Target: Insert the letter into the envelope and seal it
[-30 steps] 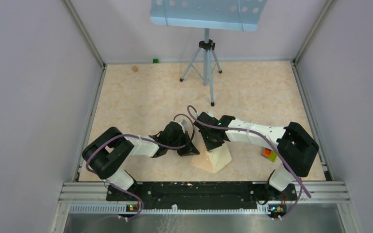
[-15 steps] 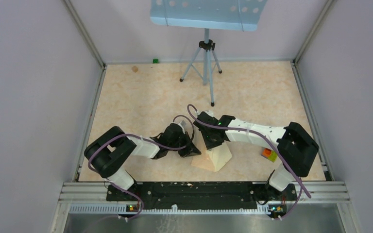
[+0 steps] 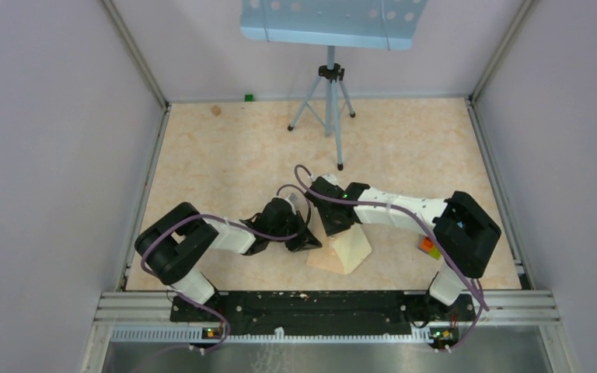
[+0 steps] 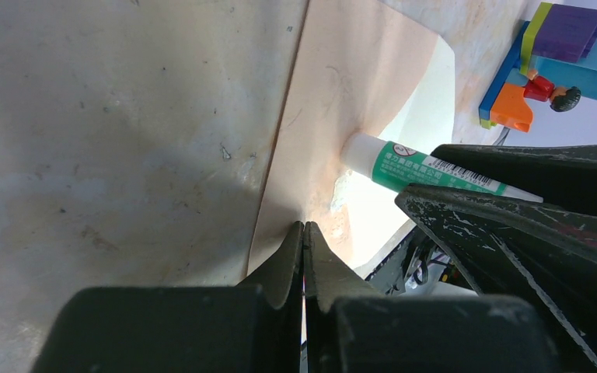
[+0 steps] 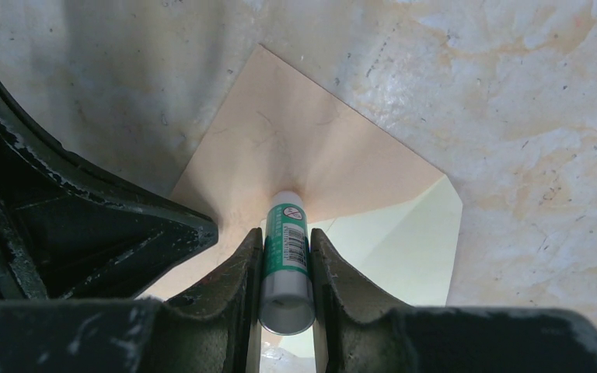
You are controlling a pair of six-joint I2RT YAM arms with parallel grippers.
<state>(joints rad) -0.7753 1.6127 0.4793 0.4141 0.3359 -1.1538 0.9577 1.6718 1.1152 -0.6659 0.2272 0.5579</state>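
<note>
Overhead view; close wrist views share envelope

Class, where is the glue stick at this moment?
In the right wrist view, the glue stick is clamped in the right gripper, its tip touching the envelope.

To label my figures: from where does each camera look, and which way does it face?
Top external: above, behind the robot, facing down on the table; left arm and right arm show whole.
Left wrist: on its arm, looking past the shut left tool at the envelope.
Right wrist: looking down past the right tool, shut on the glue stick.
Shared: both wrists see envelope, glue stick.
</note>
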